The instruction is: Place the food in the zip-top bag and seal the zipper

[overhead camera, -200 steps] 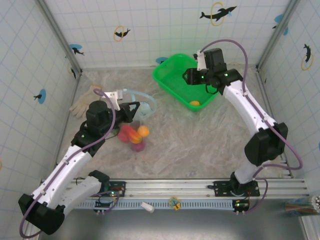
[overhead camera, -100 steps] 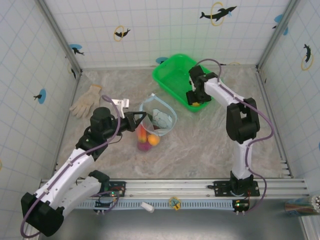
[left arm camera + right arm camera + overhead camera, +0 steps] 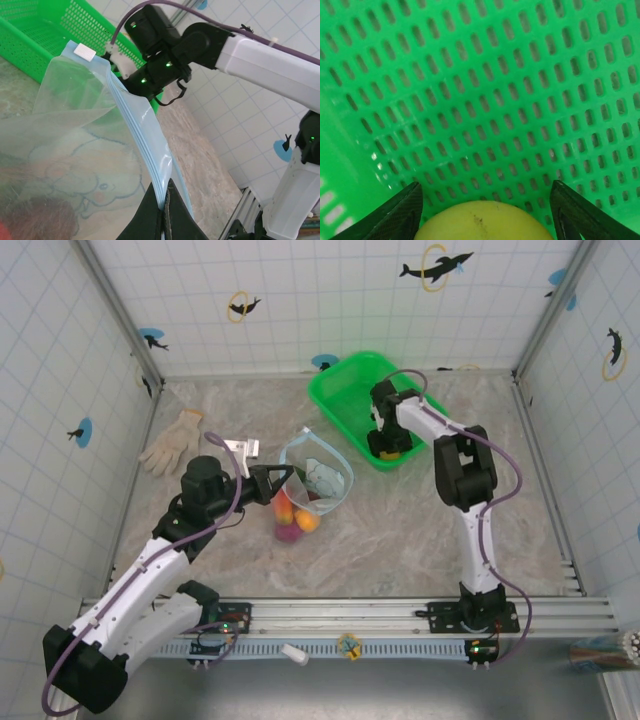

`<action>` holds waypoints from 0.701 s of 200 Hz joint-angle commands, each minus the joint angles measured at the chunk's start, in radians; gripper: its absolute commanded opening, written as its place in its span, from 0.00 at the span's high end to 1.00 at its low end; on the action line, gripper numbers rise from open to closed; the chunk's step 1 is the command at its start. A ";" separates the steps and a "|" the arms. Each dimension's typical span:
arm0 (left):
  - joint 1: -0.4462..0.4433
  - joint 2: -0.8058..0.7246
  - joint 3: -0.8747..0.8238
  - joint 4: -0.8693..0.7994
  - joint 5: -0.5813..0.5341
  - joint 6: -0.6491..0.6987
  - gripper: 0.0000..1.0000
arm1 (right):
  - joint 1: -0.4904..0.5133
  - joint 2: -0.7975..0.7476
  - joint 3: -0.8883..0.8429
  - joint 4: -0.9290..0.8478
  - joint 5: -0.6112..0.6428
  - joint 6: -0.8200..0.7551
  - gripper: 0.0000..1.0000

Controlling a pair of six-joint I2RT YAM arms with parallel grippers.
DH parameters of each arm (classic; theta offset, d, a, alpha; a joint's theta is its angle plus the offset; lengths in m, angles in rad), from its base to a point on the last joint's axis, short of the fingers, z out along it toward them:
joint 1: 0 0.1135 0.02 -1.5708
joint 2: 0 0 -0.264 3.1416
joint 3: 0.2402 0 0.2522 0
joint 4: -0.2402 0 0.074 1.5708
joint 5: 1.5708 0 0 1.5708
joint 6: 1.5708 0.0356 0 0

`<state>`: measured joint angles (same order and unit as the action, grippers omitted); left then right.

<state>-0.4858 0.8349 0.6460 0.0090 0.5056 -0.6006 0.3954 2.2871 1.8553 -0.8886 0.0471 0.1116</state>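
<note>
- Left hand (image 3: 162, 194) clenched the bag's (image 3: 320, 478) zipper (image 3: 144, 145), left of the basket (image 3: 345, 392).
- Right hand (image 3: 485, 197) stood spread around a yellow fruit (image 3: 481, 226) inside the basket.
- Other food (image 3: 294, 520) lay in the bag.

No readable text, numbers or brand marks anywhere. On the white tiled walls (image 3: 300, 300), black dolphin stickers (image 3: 432, 268) with yellow rings: pictures only, no lettering. On the clear blue-tinted plastic zip-top bag (image 3: 75, 145), a faint printed cartoon drawing (image 3: 95, 175), no words legible. The small white square tab (image 3: 84, 51) at the bag's top corner is blank.
</note>
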 commanded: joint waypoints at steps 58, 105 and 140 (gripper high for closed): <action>-0.005 0.015 0.057 -0.043 -0.013 0.065 1.00 | -0.016 -0.041 0.080 0.010 -0.067 0.047 0.70; -0.005 0.022 0.059 -0.040 -0.020 0.064 1.00 | -0.049 -0.141 0.067 0.041 -0.077 0.082 0.77; -0.005 0.027 0.070 -0.044 -0.027 0.062 1.00 | -0.062 -0.225 0.014 0.079 -0.111 0.101 0.77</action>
<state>-0.4858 0.8585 0.6762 -0.0223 0.4870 -0.5571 0.3416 2.1624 1.8896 -0.8482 -0.0296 0.1879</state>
